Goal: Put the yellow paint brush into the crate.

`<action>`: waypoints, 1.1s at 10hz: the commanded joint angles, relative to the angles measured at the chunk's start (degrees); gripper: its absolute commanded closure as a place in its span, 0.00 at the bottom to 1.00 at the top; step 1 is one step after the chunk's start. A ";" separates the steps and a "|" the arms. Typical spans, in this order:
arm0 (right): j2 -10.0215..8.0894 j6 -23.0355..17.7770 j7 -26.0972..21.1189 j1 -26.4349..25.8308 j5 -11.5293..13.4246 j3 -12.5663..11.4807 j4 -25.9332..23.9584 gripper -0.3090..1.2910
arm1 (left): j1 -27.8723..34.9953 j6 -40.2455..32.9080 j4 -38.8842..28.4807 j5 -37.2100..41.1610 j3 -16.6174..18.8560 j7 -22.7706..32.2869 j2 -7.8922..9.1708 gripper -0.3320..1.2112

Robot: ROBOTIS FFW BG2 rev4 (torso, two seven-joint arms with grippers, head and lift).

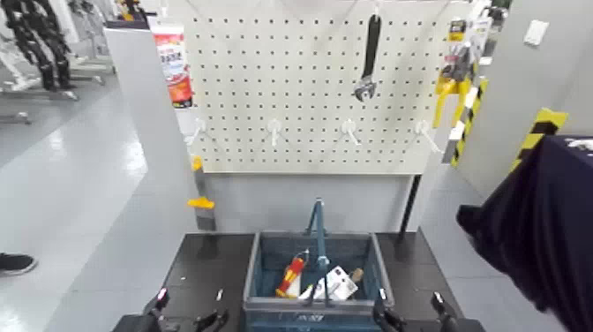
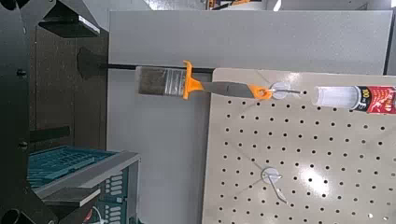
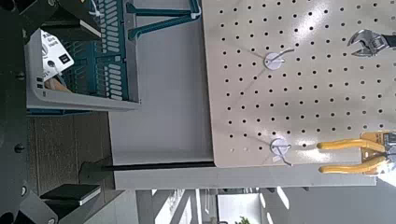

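The yellow paint brush hangs bristles-down from a pegboard hook, presumably for storage, leaving its handle exposed; the left gripper, low beside the crate, stands spread and empty, suiting a grasp; the right gripper waits spread opposite; the crate sits between them, open-topped to receive.

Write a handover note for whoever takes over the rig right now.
Left gripper: open, nothing held, in front of the board and left of the crate.
Right gripper: open, nothing held, right of the crate.
Paint brush: hanging bristles down from the pegboard's lower left hook.
Crate: below the board; a red-and-yellow tool and a white item are among the things in it.
Done: no part of the brush transfer.
Left: grasp brush, unhook, lower into crate, release.
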 commanded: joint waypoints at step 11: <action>0.18 0.72 -0.19 0.09 0.08 0.35 0.44 0.28 | -8.26 7.81 2.49 1.48 12.81 -18.64 0.00 0.28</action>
